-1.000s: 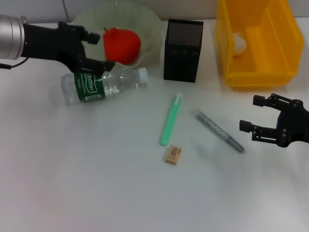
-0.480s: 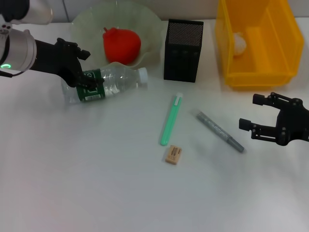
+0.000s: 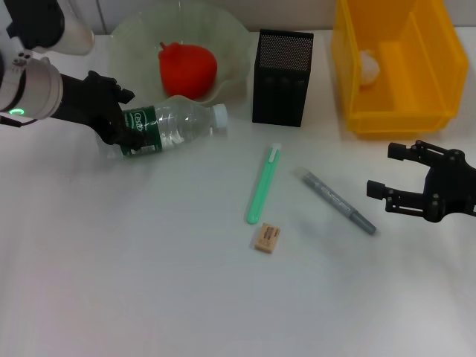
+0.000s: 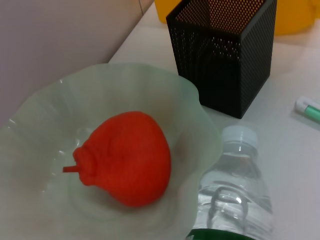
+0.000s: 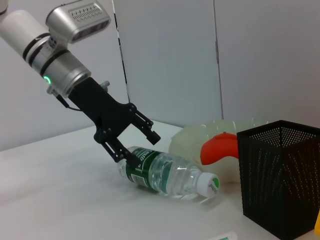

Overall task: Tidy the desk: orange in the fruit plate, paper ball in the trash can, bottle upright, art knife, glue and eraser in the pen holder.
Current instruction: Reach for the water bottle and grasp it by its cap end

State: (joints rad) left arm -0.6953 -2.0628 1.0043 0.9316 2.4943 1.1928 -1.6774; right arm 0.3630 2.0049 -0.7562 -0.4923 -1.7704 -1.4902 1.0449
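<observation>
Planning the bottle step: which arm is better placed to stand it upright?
Left, probably. The left tool already straddles the base end of the small clear plastic bottle, which lies on its side by the pale-green glass bowl. The right tool hangs open far across the table.

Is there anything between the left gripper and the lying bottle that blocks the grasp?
Nothing visible does. The left gripper is already at the base end of the bottle, fingers open around it, with no other object between them.
</observation>
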